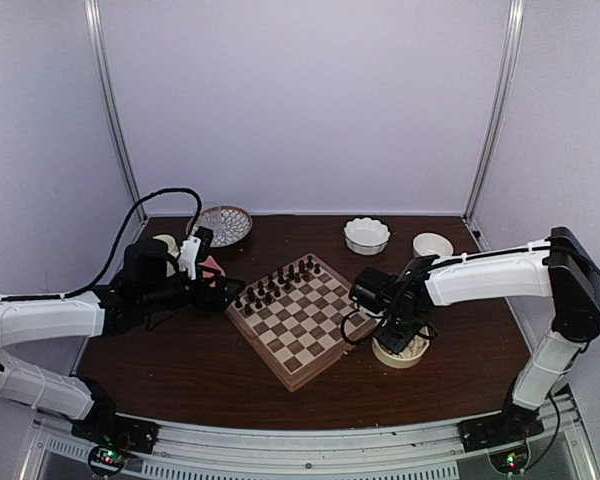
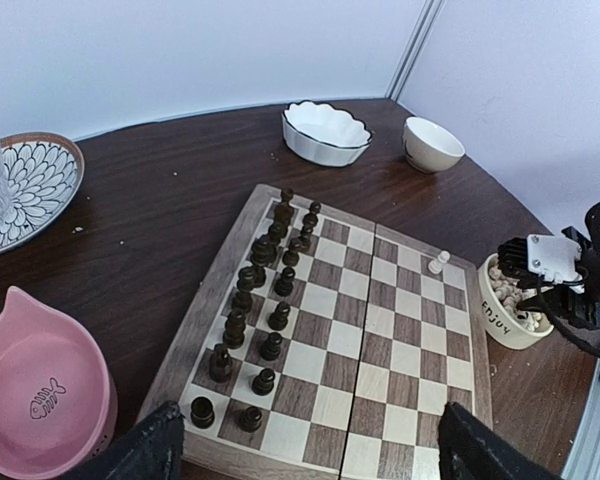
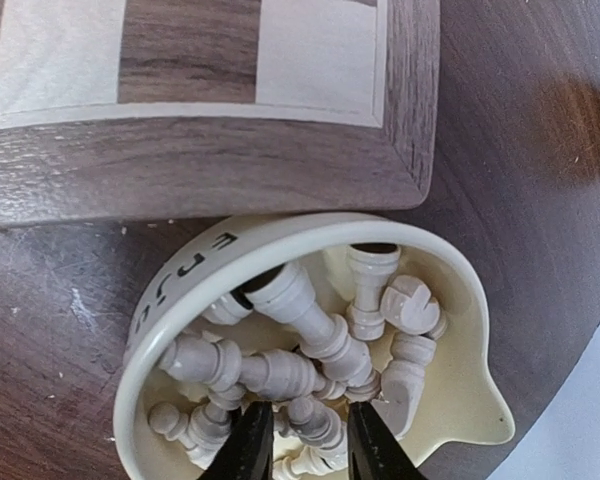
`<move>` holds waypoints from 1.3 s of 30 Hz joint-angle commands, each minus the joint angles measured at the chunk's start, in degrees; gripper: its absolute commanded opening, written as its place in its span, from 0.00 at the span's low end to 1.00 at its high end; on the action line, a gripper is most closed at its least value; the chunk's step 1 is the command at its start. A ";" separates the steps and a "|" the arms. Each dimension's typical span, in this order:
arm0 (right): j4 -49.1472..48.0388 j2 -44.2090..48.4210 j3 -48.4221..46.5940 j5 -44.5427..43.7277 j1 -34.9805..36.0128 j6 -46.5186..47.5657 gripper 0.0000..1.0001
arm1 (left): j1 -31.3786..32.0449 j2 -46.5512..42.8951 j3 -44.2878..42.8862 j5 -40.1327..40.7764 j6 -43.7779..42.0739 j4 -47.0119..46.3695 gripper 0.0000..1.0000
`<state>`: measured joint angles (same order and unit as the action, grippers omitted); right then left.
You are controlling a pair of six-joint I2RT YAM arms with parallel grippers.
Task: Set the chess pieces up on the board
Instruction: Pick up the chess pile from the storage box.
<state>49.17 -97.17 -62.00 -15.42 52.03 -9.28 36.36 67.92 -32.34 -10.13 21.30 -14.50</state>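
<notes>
Cream-white chess pieces (image 3: pixel 310 350) lay heaped in the lettered bowl (image 3: pixel 180 290) just beside the board (image 3: pixel 210 170). My right gripper (image 3: pixel 312 440) was down among them, fingers close on either side of one piece, but I could not tell whether they clamped it. My left gripper (image 2: pixel 315 435) hung spread wide, holding nothing.

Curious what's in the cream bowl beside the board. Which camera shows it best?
Right wrist: it looks into the bowl of white chess pieces. Left wrist shows it small beside the board; from above, the right arm mostly covers it.
</notes>
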 commanded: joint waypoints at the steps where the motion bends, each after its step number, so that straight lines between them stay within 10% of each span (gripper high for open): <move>1: 1.80 -2.00 -2.00 -3.22 -0.26 -0.82 0.28 | 0.38 -0.85 0.00 0.79 -0.91 -1.03 0.88; 17: -1.25 7.09 -0.29 -4.11 -0.26 -0.66 0.10 | 0.64 -0.93 -0.09 0.87 -1.06 -0.88 0.88; 39: -17.53 20.34 1.05 1.70 -0.09 2.17 0.13 | 0.99 -0.77 -0.01 0.80 -0.65 -1.33 0.88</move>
<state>34.89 -78.26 -61.76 -14.00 52.03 -7.22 36.86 67.40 -32.34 -9.06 21.28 -14.46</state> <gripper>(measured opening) 0.131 0.878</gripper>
